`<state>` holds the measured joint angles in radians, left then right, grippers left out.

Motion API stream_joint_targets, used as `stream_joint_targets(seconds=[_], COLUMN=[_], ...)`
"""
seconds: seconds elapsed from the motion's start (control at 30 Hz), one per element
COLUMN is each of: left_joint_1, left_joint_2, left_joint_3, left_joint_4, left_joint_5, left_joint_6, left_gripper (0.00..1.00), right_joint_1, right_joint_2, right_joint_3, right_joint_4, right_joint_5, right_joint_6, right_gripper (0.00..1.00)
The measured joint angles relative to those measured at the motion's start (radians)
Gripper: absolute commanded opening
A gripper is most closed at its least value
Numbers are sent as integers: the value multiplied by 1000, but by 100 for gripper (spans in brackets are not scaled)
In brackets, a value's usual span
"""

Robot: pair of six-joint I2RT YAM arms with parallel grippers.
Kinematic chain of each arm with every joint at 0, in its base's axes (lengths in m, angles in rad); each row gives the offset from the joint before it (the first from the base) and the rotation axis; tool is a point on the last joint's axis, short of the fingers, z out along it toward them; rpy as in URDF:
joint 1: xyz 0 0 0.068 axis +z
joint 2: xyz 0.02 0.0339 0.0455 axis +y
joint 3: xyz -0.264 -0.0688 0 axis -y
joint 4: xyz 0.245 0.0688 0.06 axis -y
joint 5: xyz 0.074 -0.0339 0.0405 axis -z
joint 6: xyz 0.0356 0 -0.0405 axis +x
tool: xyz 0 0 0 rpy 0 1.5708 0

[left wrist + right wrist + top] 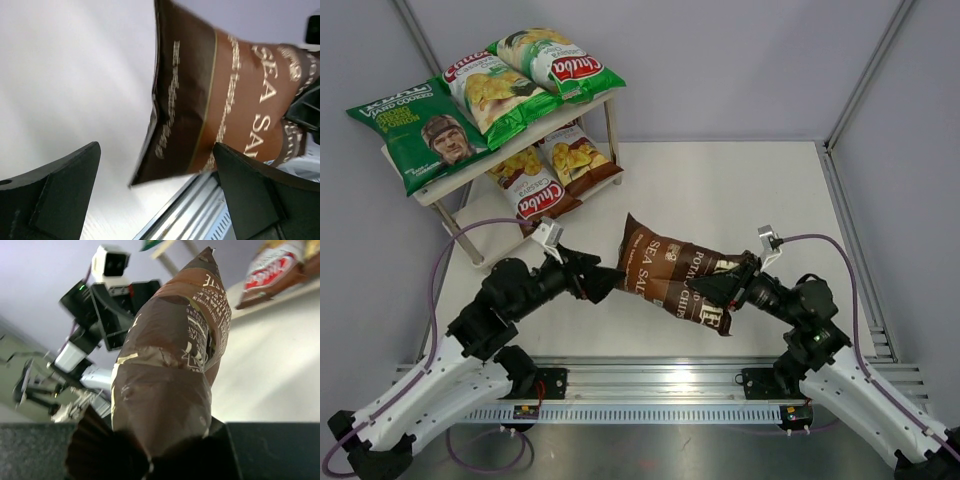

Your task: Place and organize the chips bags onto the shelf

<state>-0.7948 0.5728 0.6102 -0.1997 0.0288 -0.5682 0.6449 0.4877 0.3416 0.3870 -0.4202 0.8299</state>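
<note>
Pinching the glossy dark-brown chips bag (670,275) by one end, the right gripper (717,289) should hold steady so the spread-open left gripper (613,282) clamps its free edge squarely.

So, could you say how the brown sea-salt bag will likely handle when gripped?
Probably light: the brown bag juts out, held at one end by the right gripper. Its glossy film looks creased, so likely slippery and crushable.

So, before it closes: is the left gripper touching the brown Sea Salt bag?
Cannot tell. Left wrist view: the open left gripper flanks a corner of the Sea Salt bag; one finger overlaps its edge.
</note>
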Motion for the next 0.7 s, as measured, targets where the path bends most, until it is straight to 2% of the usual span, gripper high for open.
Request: stream_joint_targets(seconds=[0.07,0.2,0.33,0.53,0.57,0.63,0.67,0.7], left_joint_1=[47,57,57,57,56,52,50,50], left_joint_2=[-20,-4,8,63,82,115,131,138], left_joint_3=[37,80,82,17,1,-20,-26,-30], left_joint_4=[6,57,103,375,430,501,521,529], left_joint_5=[154,437,602,785,804,827,834,835], left_joint_6=[27,49,41,-103,-132,-180,-200,-214], left_gripper=[99,99,99,98,94,76,48,39], right_joint_1=[0,0,0,0,0,0,0,0], right_joint_2=[-48,-93,-117,-90,-72,-41,-27,-19], right_joint_3=[29,88,129,138,138,138,137,137], right_joint_4=[-28,-60,-71,-27,-6,19,27,33], right_joint_5=[-77,-207,-299,-360,-364,-368,-368,-369], right_joint_6=[-36,-84,-105,-91,-85,-77,-74,-73], right_gripper=[20,20,21,21,20,23,25,29])
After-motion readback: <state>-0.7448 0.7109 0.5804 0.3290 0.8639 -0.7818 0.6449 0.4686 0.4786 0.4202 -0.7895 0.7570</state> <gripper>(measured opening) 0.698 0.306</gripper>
